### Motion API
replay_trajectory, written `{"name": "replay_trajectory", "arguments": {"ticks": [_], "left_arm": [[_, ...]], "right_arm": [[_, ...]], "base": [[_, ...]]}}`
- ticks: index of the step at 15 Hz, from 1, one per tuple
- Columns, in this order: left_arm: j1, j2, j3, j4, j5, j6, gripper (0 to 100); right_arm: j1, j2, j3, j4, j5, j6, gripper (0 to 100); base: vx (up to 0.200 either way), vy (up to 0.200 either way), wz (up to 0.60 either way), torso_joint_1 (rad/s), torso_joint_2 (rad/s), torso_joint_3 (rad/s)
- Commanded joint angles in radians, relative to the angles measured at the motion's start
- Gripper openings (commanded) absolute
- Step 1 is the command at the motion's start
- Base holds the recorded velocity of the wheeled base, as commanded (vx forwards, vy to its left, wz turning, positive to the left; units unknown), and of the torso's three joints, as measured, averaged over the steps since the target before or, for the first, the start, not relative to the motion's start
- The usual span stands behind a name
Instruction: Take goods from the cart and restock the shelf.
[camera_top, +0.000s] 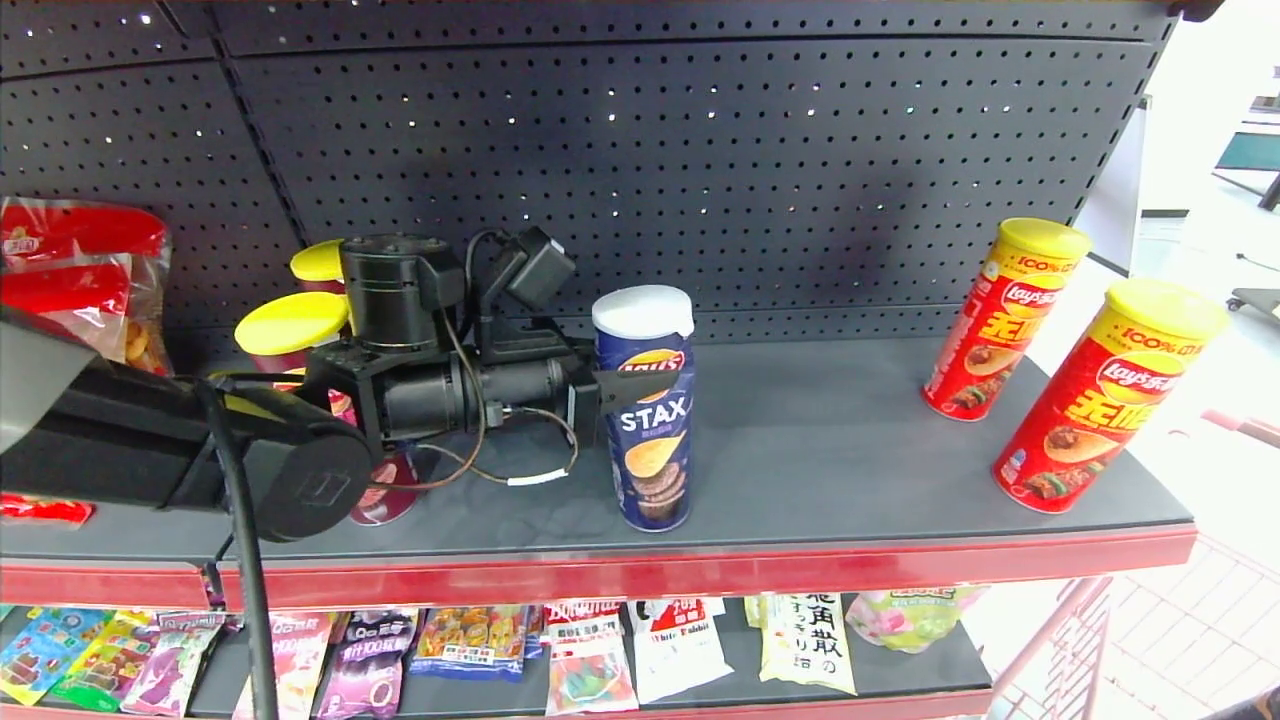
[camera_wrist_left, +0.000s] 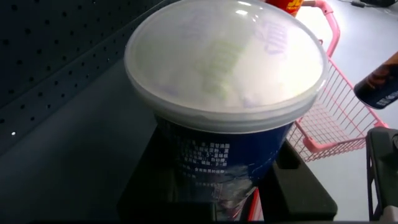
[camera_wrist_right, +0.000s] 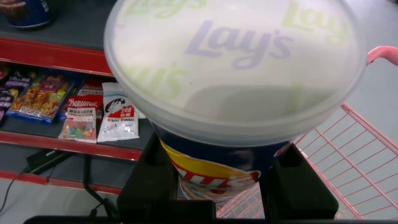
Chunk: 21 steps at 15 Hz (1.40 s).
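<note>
A blue chip can (camera_top: 650, 440) with a white lid stands upright on the grey shelf board (camera_top: 820, 450), near its front edge. My left gripper (camera_top: 640, 385) comes at it from the left, with one finger across the front of the can. In the left wrist view the same can (camera_wrist_left: 224, 56) sits between the two fingers, with the left gripper (camera_wrist_left: 217, 186) shut on its body. My right gripper (camera_wrist_right: 217, 180) is shut on a second blue can (camera_wrist_right: 236, 62) with a white lid, held above the pink cart (camera_wrist_right: 367, 174) in front of the shelving.
Two red cans with yellow lids (camera_top: 1000, 320) (camera_top: 1105, 400) stand at the shelf's right end. More yellow-lidded cans (camera_top: 290, 322) and a red snack bag (camera_top: 80, 270) lie behind my left arm. Snack bags (camera_top: 590, 650) fill the lower shelf. The board between the blue and red cans is bare.
</note>
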Motion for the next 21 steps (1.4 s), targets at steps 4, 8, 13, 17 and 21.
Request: {"name": "replay_trajectory", "arguments": {"ticks": [4, 8, 13, 17, 21], "left_arm": [[-0.009, -0.010, 0.047, -0.018, -0.016, 0.011, 0], [-0.014, -0.007, 0.083, -0.055, -0.027, 0.020, 0], [-0.018, -0.022, 0.083, -0.055, -0.036, 0.012, 0], [-0.023, -0.036, 0.087, -0.056, -0.034, 0.005, 0], [-0.023, -0.038, 0.100, -0.055, -0.034, 0.006, 0]], "right_arm": [[0.000, 0.009, 0.000, 0.000, 0.000, 0.000, 0], [0.000, 0.015, 0.000, 0.000, 0.001, 0.000, 0], [0.000, 0.015, 0.000, 0.000, 0.001, 0.000, 0], [0.000, 0.015, 0.000, 0.000, 0.001, 0.000, 0], [0.000, 0.015, -0.001, 0.000, 0.001, 0.000, 0]], "base": [[0.000, 0.000, 0.00, 0.000, 0.00, 0.000], [0.000, 0.000, 0.00, 0.000, 0.00, 0.000], [0.000, 0.000, 0.00, 0.000, 0.00, 0.000], [0.000, 0.000, 0.00, 0.000, 0.00, 0.000], [0.000, 0.000, 0.00, 0.000, 0.00, 0.000]]}}
